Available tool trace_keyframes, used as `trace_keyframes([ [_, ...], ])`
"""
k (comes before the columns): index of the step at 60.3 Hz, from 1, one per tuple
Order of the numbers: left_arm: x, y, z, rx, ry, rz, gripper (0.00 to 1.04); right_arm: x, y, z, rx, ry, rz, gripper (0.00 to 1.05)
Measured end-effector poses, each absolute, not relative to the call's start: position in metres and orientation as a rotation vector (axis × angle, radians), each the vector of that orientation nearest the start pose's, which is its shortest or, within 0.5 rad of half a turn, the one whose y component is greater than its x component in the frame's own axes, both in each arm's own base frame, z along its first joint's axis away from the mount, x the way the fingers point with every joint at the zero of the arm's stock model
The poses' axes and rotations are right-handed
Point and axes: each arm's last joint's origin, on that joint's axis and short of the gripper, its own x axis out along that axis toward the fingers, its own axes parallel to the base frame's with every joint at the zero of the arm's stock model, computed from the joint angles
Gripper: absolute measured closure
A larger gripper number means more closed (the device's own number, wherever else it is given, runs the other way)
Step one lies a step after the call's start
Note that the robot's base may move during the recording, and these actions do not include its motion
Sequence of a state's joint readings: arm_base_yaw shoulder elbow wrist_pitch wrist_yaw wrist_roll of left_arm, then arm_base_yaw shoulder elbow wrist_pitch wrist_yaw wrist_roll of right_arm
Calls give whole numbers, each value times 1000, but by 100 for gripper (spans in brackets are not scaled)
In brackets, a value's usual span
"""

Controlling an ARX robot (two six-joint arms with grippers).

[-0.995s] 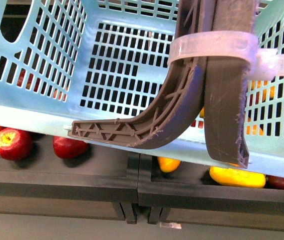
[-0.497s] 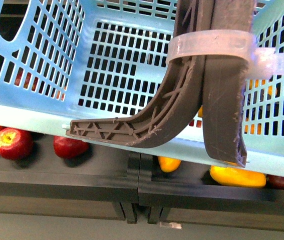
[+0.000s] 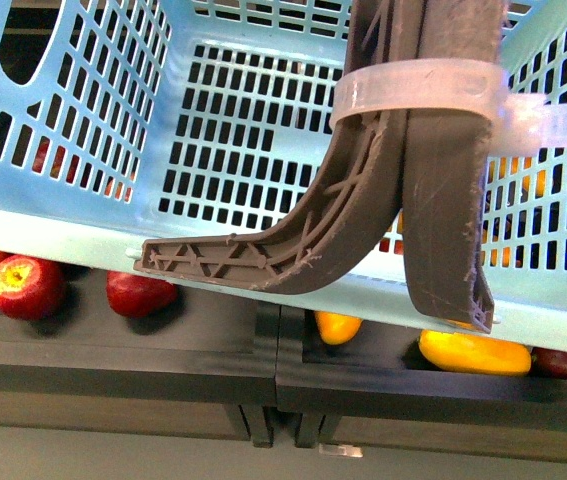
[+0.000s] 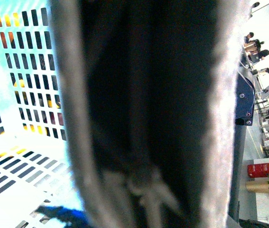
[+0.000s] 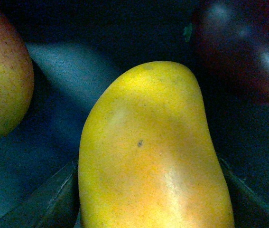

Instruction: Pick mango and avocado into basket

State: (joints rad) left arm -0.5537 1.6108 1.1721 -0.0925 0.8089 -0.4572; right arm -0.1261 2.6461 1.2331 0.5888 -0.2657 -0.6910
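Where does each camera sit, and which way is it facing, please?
Front: on the body, facing the basket and its handles close up, fruit beneath; no arm shows.
Left wrist: against a blurred dark band, likely the handles, basket wall beside.
Right wrist: just above the mango, fingers flanking it.
Front and left wrist share the basket.

The right pincer has dark grey fingers.
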Motion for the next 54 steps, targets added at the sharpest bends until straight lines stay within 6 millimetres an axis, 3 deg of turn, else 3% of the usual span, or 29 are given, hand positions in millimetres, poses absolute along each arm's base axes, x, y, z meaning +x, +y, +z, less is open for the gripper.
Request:
trace_keyframes([
  [12, 290, -204, 273, -447, 864, -1176, 94, 409, -56, -59, -409, 727, 342, 39],
  [23, 290, -204, 273, -446, 863, -1173, 94, 408, -94, -10, -286, 679, 175, 39],
  [30, 290, -204, 273, -446, 863, -1173, 94, 405, -122, 30, -205, 624, 43, 39],
  [39, 290, -204, 273, -446, 863, -1174, 94, 384, -155, 89, -52, 519, -95, 39],
  [46, 290, -204, 273, -446, 863, -1174, 94, 361, -163, 129, 53, 447, -120, 39],
  [54, 290, -204, 273, -446, 863, -1174, 94, 329, -153, 180, 205, 362, -84, 39],
])
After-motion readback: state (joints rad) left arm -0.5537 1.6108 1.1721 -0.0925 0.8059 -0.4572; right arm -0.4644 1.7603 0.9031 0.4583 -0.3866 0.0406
